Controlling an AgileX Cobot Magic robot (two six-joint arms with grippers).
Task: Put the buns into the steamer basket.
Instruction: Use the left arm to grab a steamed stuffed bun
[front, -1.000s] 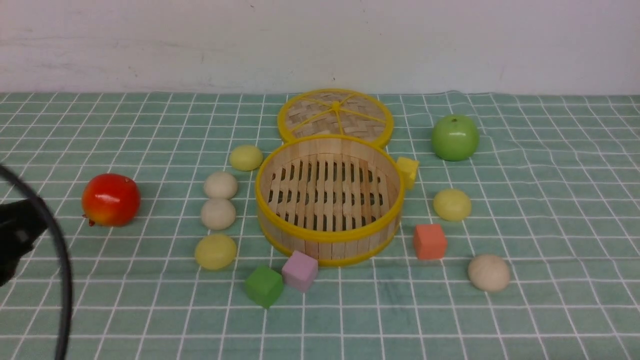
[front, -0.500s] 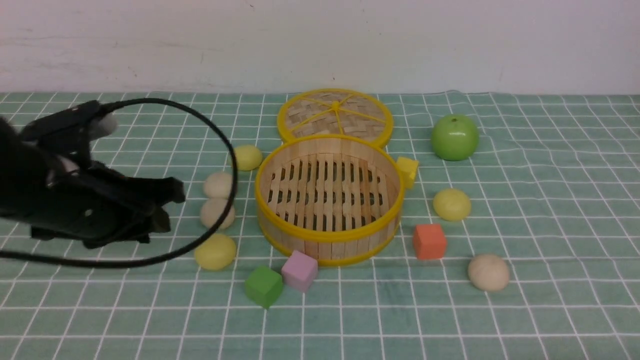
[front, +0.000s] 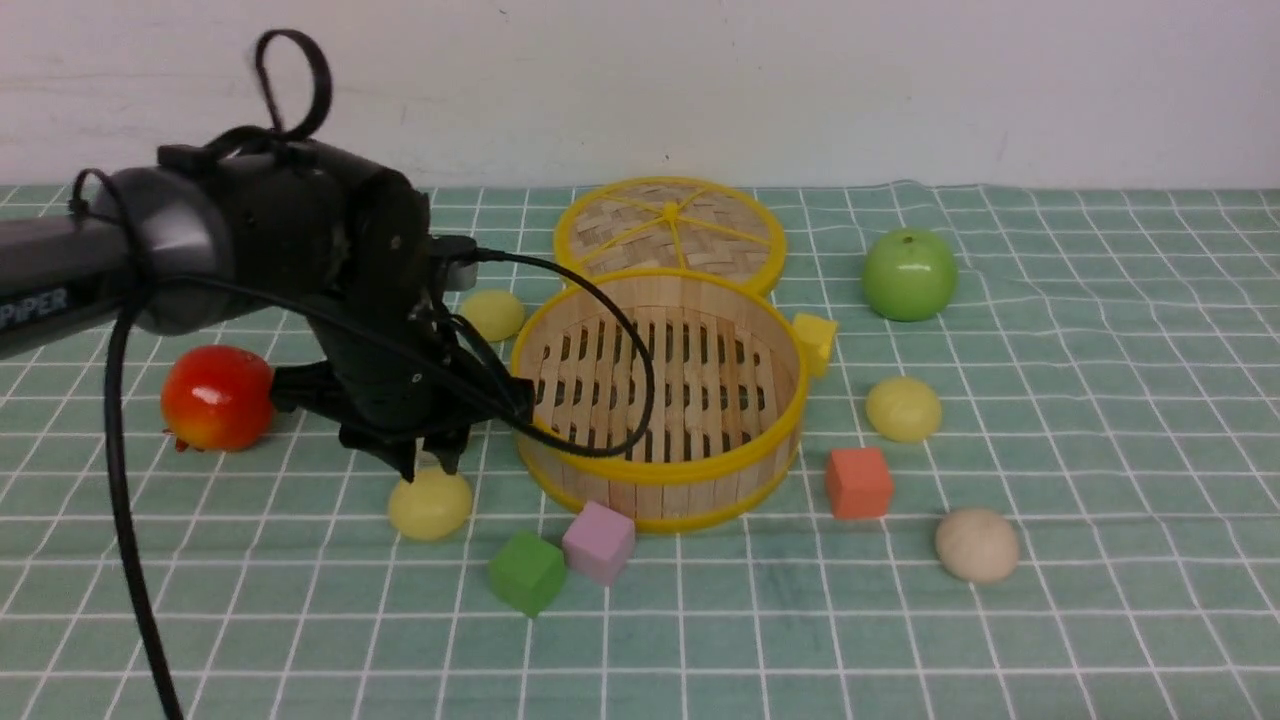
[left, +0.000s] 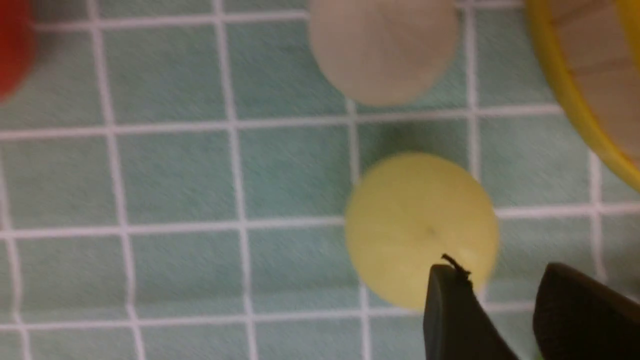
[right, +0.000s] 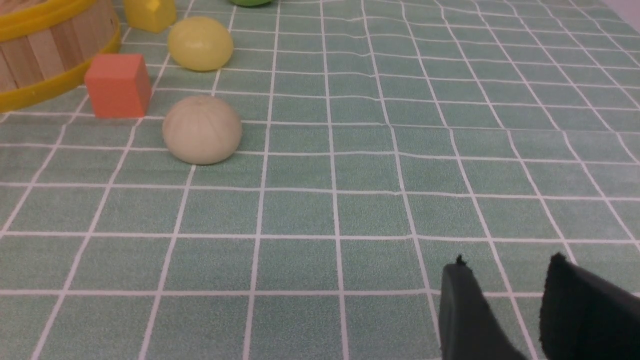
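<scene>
Basket (front: 660, 485) frame centre, empty. Left gripper (front: 430, 462) jaws apart, empty, hovers over yellow bun (front: 430, 505) lower left of basket. Right gripper (right: 500, 280) apart, empty. Risk: wrist view shows jaws off bun centre; closing may clip edge, roll bun toward green cube (front: 527, 572).

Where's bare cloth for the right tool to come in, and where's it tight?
Free: the cloth right of the beige bun and orange cube. Crowded: left of the steamer basket, where the left tool hangs over a yellow bun.
</scene>
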